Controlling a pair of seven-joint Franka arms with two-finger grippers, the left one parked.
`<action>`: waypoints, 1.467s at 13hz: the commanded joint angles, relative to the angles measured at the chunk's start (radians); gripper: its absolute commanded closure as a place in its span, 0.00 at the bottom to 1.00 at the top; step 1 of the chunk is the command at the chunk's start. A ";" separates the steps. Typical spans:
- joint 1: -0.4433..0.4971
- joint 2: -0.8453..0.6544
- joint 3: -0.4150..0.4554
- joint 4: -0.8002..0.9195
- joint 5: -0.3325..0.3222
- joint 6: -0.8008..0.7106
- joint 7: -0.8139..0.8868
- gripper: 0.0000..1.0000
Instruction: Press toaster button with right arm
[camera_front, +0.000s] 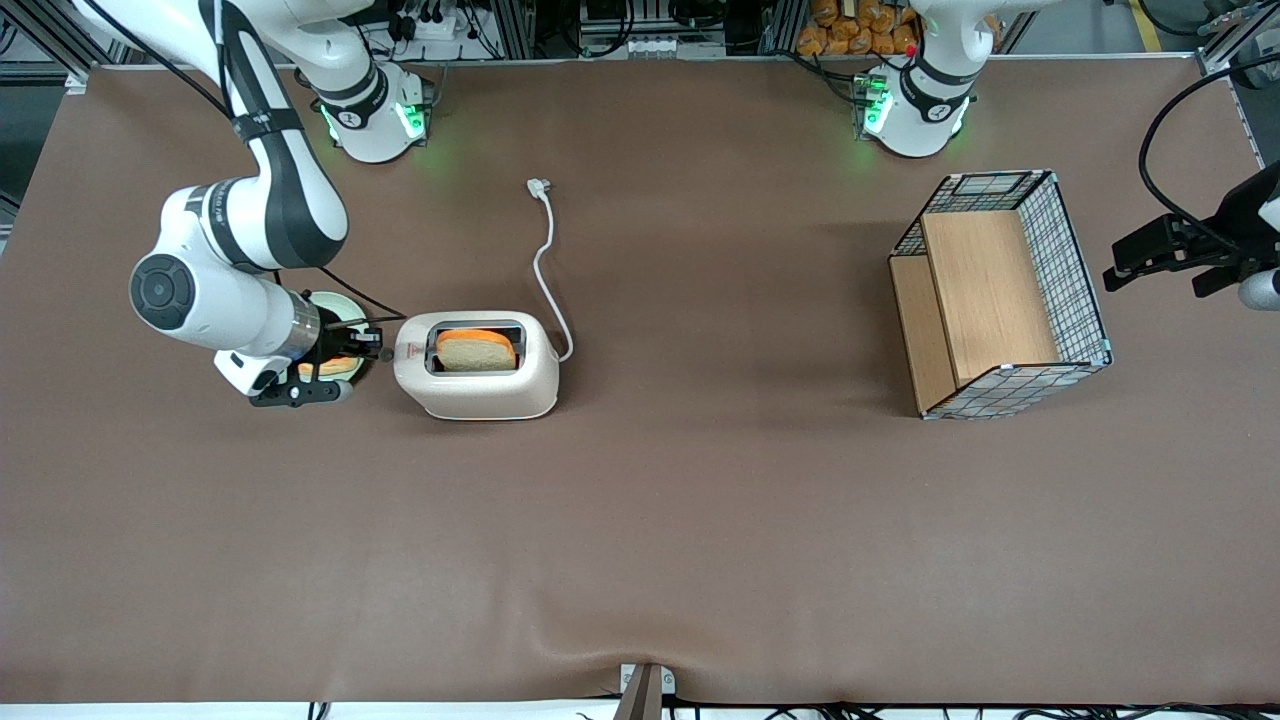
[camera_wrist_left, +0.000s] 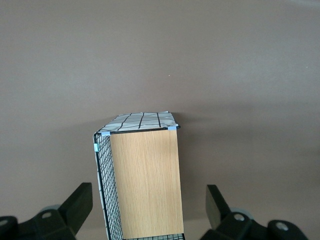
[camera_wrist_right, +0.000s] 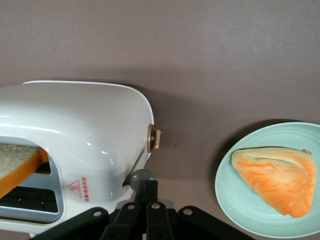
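The cream-white toaster (camera_front: 478, 392) stands on the brown table with a slice of toast (camera_front: 476, 352) in its top slot. The red triangle sticker (camera_wrist_right: 76, 189) is on top near its short end. The grey round button (camera_wrist_right: 136, 176) sticks out of that end, below a tan dial (camera_wrist_right: 154, 138). My right gripper (camera_front: 378, 353) is level with that short end, between the toaster and a plate. Its fingers are shut together, and the gripper (camera_wrist_right: 147, 183) touches the button with its tips. The right arm (camera_front: 225, 290) reaches in from the table's back edge.
A pale green plate (camera_front: 322, 301) with an orange-crusted piece of bread (camera_wrist_right: 277, 175) lies under the gripper's wrist. The white cord (camera_front: 545, 260) runs from the toaster to its plug (camera_front: 538, 186). A wire basket with wooden panels (camera_front: 990, 290) stands toward the parked arm's end.
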 joint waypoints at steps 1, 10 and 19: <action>0.013 0.011 0.003 -0.003 0.018 0.012 0.014 1.00; 0.002 0.031 0.003 -0.032 0.059 0.047 0.012 1.00; -0.050 0.046 0.003 -0.056 0.189 0.053 -0.075 1.00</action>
